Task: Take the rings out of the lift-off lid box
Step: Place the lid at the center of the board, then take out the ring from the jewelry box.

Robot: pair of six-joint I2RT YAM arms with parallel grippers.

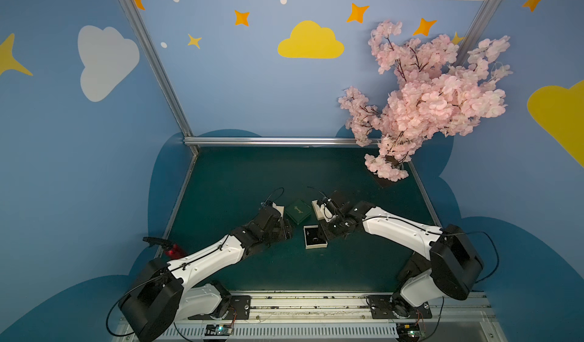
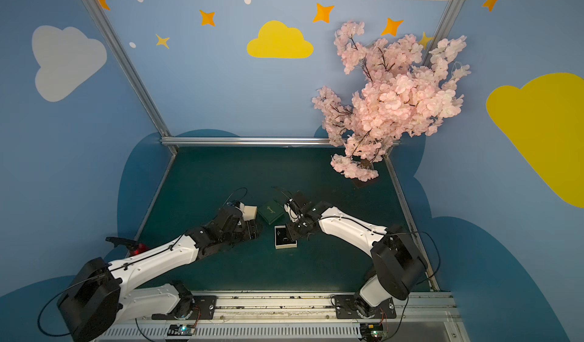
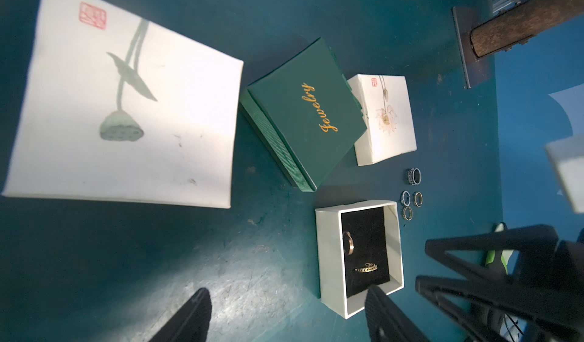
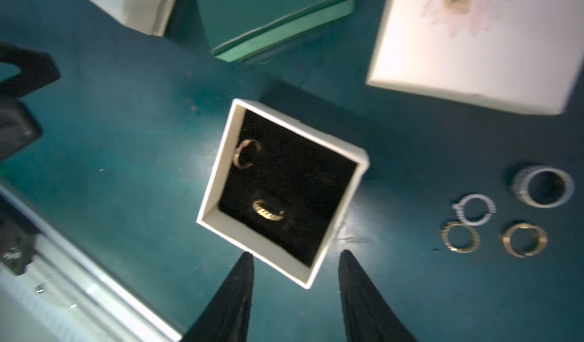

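Right wrist view: the right tool (image 4: pixel 295 253), spread and empty, is poised at a corner of the small open white cardboard box (image 4: pixel 218 166) at mid dark green tabletop (image 4: pixel 126 135), where two thin metal rings (image 4: pixel 248 154) lie on black lining (image 4: pixel 303 166); a straight, narrow pinch clear of the walls looks wisest.
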